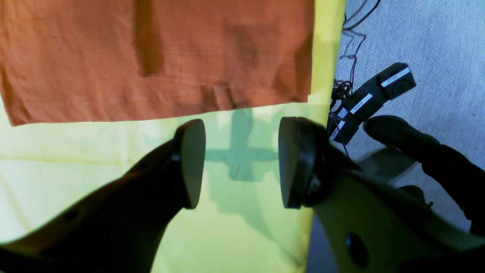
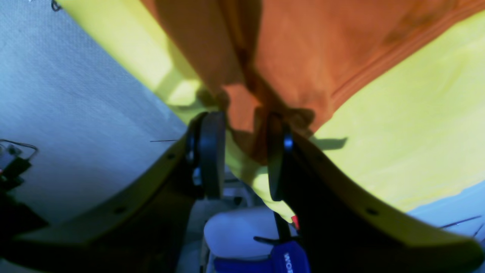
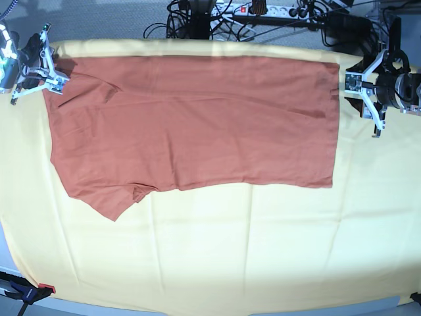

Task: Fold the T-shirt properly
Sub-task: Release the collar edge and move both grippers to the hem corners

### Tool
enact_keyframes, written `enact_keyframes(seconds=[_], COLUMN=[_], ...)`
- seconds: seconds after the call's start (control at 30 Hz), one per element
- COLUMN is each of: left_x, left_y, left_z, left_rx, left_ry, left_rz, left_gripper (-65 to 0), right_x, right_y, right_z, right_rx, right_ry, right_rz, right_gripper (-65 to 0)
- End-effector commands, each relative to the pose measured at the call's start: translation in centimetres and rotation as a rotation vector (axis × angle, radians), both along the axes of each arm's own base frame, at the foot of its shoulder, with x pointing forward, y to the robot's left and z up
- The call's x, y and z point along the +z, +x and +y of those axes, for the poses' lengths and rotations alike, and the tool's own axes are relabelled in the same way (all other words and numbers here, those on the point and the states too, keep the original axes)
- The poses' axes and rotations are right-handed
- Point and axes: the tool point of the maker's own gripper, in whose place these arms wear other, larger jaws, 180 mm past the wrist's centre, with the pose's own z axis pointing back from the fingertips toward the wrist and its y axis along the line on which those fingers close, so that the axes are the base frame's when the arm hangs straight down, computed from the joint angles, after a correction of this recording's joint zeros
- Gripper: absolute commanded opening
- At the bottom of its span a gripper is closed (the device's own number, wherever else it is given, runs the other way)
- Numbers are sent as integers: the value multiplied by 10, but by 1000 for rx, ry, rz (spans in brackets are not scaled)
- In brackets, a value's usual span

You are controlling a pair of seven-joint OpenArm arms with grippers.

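T-shirt [image 3: 197,122] flat, long axis left-right.

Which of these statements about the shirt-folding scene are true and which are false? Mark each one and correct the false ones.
1. The T-shirt lies on a yellow cloth. True.
2. The left gripper has its jaws clamped on the T-shirt's edge. False: its jaws stand apart above the yellow cloth, with nothing between them.
3. Orange T-shirt fabric sits between the jaws of the right gripper. True.
4. The T-shirt is rolled up into a tight bundle. False: it lies flat and spread wide, with a sleeve sticking out at one corner.
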Motion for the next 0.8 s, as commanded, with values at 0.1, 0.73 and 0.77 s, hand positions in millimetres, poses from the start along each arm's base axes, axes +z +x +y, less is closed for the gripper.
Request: enact_keyframes(seconds=[0.1, 0.73, 0.77], left_x=[17, 51, 49], left_y=[13, 205, 211], left_z=[9, 61, 64], left_rx=[49, 918, 977], left_ry=[47, -545, -617], left_rz=[-28, -160, -125], left_gripper=[-331, -331, -331], right_x=[21, 111, 110], right_y=[14, 105, 105], right_z=[6, -5, -4], right_rx=[60, -109, -110], right_ry=[-22, 54, 65], right_rz=[-62, -575, -578], right_gripper=[-437, -352, -352])
